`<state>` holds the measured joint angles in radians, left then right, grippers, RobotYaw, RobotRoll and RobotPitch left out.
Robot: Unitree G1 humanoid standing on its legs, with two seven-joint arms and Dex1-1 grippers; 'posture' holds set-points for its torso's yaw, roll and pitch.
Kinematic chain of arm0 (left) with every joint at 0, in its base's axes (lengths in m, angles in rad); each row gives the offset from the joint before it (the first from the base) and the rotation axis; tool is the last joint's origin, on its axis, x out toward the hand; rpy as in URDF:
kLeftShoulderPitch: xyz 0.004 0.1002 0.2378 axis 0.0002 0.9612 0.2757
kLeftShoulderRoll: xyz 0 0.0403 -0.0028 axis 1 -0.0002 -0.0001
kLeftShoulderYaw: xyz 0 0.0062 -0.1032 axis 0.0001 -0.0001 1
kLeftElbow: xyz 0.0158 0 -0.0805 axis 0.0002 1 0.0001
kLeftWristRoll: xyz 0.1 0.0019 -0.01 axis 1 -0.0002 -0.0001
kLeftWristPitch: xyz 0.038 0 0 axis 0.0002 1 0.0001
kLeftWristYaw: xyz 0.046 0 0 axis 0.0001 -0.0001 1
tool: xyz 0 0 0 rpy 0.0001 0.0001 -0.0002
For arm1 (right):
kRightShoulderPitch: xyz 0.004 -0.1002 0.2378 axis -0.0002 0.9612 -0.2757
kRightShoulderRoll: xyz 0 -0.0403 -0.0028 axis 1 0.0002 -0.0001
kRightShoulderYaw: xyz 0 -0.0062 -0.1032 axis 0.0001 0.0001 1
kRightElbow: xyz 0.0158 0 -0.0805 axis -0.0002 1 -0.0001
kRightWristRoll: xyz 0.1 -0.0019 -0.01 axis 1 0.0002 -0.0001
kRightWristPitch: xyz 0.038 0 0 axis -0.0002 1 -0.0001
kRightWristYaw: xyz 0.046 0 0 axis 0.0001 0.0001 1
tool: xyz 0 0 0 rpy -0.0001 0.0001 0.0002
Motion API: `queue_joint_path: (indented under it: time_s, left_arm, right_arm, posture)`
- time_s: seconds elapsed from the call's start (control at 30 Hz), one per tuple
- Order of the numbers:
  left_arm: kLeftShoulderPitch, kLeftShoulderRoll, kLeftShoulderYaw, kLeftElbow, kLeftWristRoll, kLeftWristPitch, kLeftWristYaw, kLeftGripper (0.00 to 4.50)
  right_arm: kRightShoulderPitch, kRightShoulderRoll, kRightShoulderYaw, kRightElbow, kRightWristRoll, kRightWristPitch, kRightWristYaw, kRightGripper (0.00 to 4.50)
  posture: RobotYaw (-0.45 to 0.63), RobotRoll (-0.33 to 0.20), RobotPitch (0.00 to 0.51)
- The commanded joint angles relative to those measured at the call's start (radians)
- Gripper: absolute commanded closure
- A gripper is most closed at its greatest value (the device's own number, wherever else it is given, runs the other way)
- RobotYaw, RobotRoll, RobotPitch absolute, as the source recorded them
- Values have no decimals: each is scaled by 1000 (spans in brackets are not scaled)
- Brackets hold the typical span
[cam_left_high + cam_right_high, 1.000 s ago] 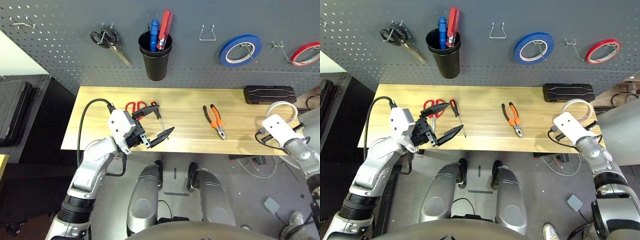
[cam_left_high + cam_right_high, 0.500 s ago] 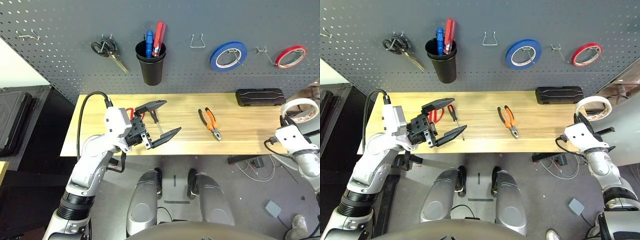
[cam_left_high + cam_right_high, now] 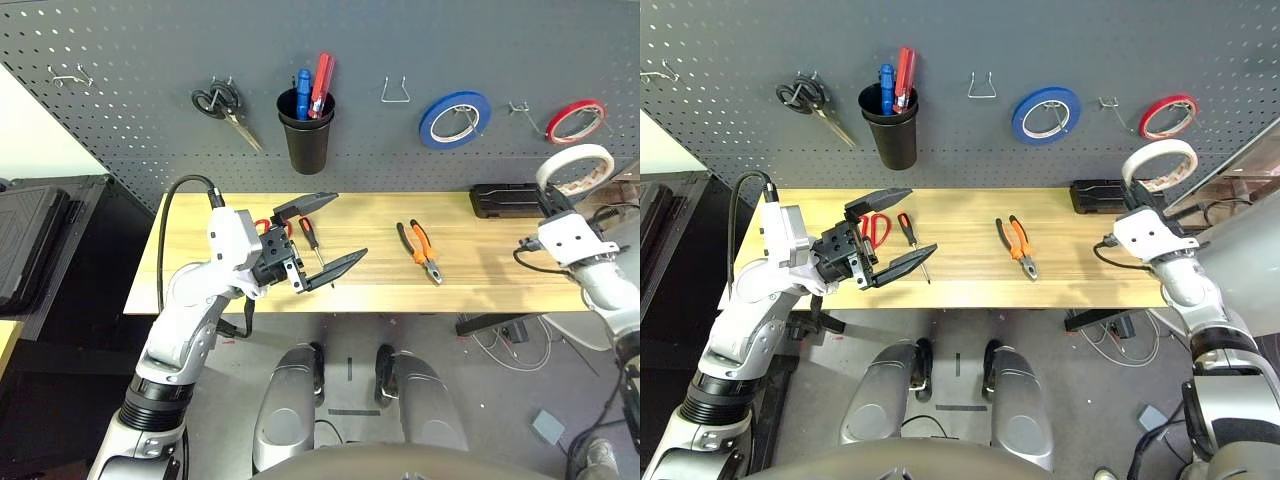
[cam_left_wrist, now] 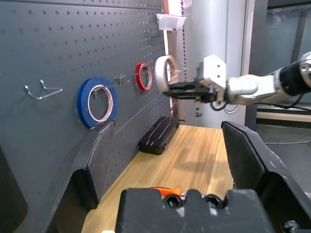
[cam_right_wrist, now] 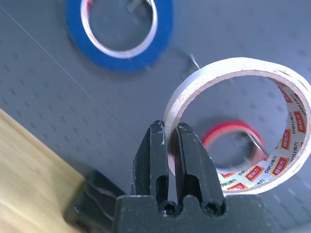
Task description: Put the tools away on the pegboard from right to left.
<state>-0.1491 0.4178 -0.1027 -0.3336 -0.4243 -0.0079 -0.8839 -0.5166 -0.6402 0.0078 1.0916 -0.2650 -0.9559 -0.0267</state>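
Note:
My right gripper [image 5: 169,127] is shut on the rim of the whitish tape roll [image 5: 228,66] and holds it upright in the air at the table's right end, just in front of the pegboard [image 3: 120,100] and below the red tape roll [image 3: 577,120]. The orange-and-black pliers [image 3: 422,248] lie on the middle of the wooden table [image 3: 500,270]. The screwdriver [image 3: 912,240] and the red-handled scissors [image 3: 873,225] lie at the left, partly hidden by my left gripper [image 3: 350,225]. That gripper hovers over them, open and empty.
On the pegboard hang black scissors [image 3: 225,105], a black cup [image 3: 306,135] holding a blue and a red tool, a blue tape roll [image 3: 456,118], a bare wire hook [image 3: 396,92] and another bare hook [image 3: 520,108]. A black case [image 3: 510,198] lies at the table's back right.
My right arm has lifted the tape roll from low beside the table's right edge up toward the pegboard. My left gripper has risen slightly, still open. The camera has shifted.

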Motion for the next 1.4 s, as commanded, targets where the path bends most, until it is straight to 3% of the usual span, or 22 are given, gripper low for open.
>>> queue_joint_path:
  time_s: [0.03,0.67,0.77,0.87,1.0,1.03,1.07,1.23,1.4]
  left_arm:
    - [-2,4,-14,24,10,-14,-20,0]
    - [1,27,-3,18,18,-5,-10,0]
    - [-1,30,-4,13,21,3,-3,0]
    - [-2,33,-5,9,23,10,4,0]
    - [12,40,-6,-4,29,21,14,0]
    - [17,41,-8,-8,30,25,16,0]
    - [21,42,-10,-11,31,28,18,0]
    - [27,69,-25,-9,49,67,14,0]
    - [15,118,-68,26,114,109,5,0]
  right_arm:
    - [-48,10,-7,11,25,60,37,4456]
    - [-376,59,6,196,16,436,126,4456]
    - [-395,63,-6,206,26,475,112,3691]
    - [-387,61,-10,201,32,474,115,2601]
    - [-273,59,-14,163,46,359,124,1166]
    - [-237,62,-17,150,53,329,128,739]
    - [-202,65,-20,135,62,302,131,9]
    - [-3,96,-39,17,111,208,145,9]
    - [128,130,-31,-144,155,356,226,9]
  posture:
    - [158,0,120]
    - [178,0,124]
    - [181,0,128]
    - [181,0,128]
    - [186,0,150]
    - [182,0,155]
    - [182,0,155]
    - [154,0,168]
    - [132,0,176]
